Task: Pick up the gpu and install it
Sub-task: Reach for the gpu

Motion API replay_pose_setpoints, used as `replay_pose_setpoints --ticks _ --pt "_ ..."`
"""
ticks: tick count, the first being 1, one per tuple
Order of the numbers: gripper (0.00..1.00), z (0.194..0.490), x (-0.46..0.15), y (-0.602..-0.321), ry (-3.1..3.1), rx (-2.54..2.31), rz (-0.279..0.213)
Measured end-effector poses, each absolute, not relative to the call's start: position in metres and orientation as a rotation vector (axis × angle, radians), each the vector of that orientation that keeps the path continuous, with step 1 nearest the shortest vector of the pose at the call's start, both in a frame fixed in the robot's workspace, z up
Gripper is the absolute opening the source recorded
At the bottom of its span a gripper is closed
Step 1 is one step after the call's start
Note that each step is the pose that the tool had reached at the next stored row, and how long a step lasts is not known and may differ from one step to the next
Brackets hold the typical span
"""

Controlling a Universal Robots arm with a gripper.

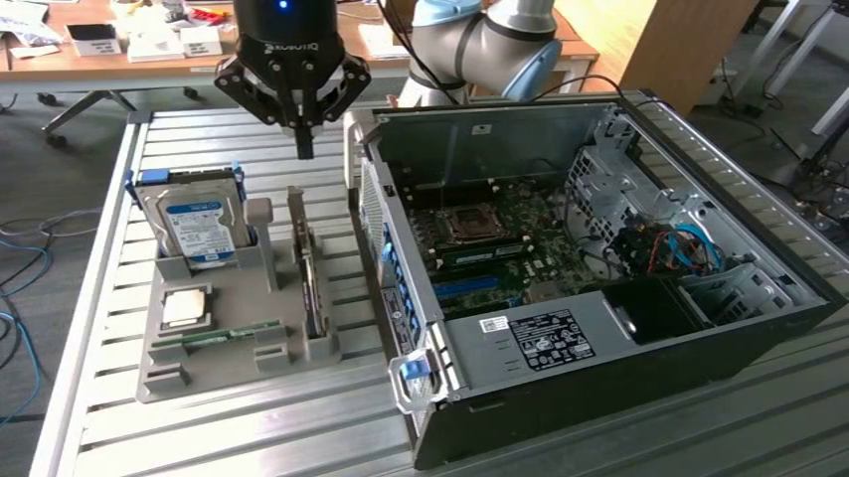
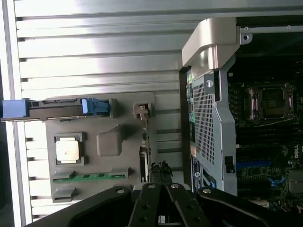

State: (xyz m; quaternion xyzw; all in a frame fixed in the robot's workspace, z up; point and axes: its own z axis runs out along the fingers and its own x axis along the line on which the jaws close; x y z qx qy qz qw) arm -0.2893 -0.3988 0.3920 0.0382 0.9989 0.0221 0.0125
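Gripper: I see the gripper [image 1: 304, 147] [image 2: 161, 177] with its fingers pressed together, pinching nothing, hanging in the air over the grey holder [image 1: 166, 383] [image 2: 124, 118].
Gpu: the gpu [image 1: 304, 268] [image 2: 144, 142] stands on its long edge in the holder's slot, on the side facing the computer case [image 1: 597, 417] [image 2: 206, 118]. It sits apart from the gripper, just below it.
Hard drive: I see the hard drive [image 1: 199, 224] [image 2: 57, 109] upright at the holder's far corner.
Processor: the processor [image 1: 186, 306] [image 2: 67, 150] lies flat in the holder's middle pocket.
Memory stick: the memory stick [image 1: 219, 336] [image 2: 90, 176] lies in the holder beside the processor.
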Motion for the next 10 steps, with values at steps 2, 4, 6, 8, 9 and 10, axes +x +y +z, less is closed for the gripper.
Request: replay_pose_setpoints --ticks 2,4,6,8,9,10 --pt "0.11 0.3920 -0.2927 -0.3988 3.113 0.119 0.069" --pt "0.11 0.3920 -0.2951 -0.3988 3.114 0.119 0.069" --pt "0.11 0.3920 -0.2951 -0.3988 3.113 0.119 0.069" --pt "0.11 0.3920 -0.2951 -0.3988 3.113 0.119 0.069" --pt "0.11 0.3920 -0.2951 -0.3988 3.114 0.119 0.069" --pt "0.11 0.3921 -0.2952 -0.3988 3.114 0.119 0.073"
